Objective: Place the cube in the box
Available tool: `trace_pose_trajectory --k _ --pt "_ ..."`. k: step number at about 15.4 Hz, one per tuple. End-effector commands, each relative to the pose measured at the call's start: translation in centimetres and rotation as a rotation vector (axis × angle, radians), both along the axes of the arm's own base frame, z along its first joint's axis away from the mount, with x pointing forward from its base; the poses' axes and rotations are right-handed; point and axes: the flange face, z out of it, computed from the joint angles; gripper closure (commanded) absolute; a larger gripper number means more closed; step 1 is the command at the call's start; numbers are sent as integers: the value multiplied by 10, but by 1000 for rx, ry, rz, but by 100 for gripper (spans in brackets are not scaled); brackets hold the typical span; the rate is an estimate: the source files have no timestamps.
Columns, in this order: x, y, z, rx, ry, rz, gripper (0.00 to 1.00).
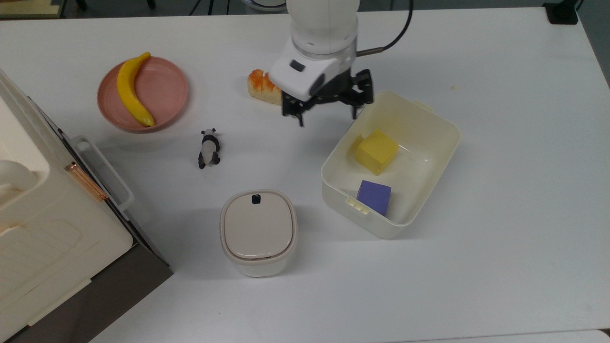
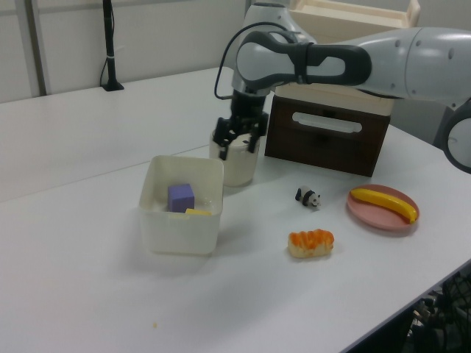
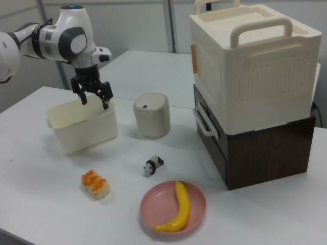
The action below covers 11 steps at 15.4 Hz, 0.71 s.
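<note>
The gripper (image 3: 95,99), spread wide and empty, hangs beside the box (image 3: 82,126)

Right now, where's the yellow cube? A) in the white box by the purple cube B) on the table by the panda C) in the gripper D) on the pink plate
A: the yellow cube lies inside the box near the purple cube, and the gripper is open and empty off the box's edge.

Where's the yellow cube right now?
In the top view, the yellow cube lies inside the box, above the purple cube, with the open claw off its upper left.
</note>
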Motion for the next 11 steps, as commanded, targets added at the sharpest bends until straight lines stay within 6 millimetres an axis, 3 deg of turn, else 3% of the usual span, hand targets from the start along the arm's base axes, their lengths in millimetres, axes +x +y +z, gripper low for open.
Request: trace_pose_trajectory --k 1,6,11 --pt "-24 -31 20 -117 86 -136 0" --pt "-24 -66 31 -117 79 -149 0" --pt "-22 -72 28 -124 82 -156 0"
